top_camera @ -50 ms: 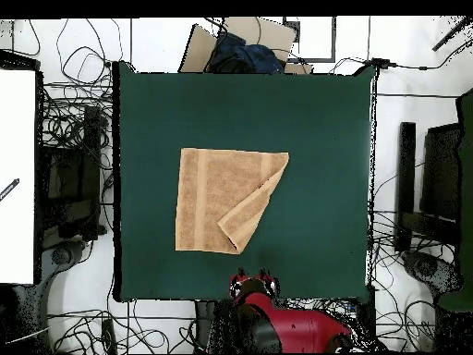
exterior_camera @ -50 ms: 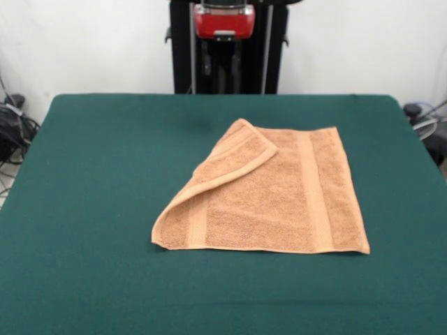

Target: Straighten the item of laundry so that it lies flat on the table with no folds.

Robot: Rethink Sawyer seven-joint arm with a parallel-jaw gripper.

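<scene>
On the front view, nearest us, bare green bench [exterior_camera @ -50 ms: 84, 279], then the towel [exterior_camera @ -50 ms: 293, 202] lying about mid-bench, a bit toward the right of that view. Near edge and both near corners lie flat; 2 woven bands run near-to-far, so we read its axis as front-to-back, though it's approx. square and the long side is hard to call. Sides sit roughly square w/ the bench edges. Further back, 1 fault: the far-left corner is folded over diagonally onto the towel's middle, its tip resting toward the far edge, the crease running from the near-left side up to the far edge. Overhead shows the same flap [top_camera @ -50 ms: 254, 208], on the side closest to the robot's base. We judge the step in hand is unfolding that 1 flap: pinch only the top layer at the flap's tip, lift low, carry it back out away from the crease until the corner lands square, w/o dragging the layer beneath. Farthest back, the hand [top_camera @ -50 ms: 251, 280] sits drawn off at the bench's edge by the pedestal, nothing in it as far as we see; its fingers are spread.
</scene>
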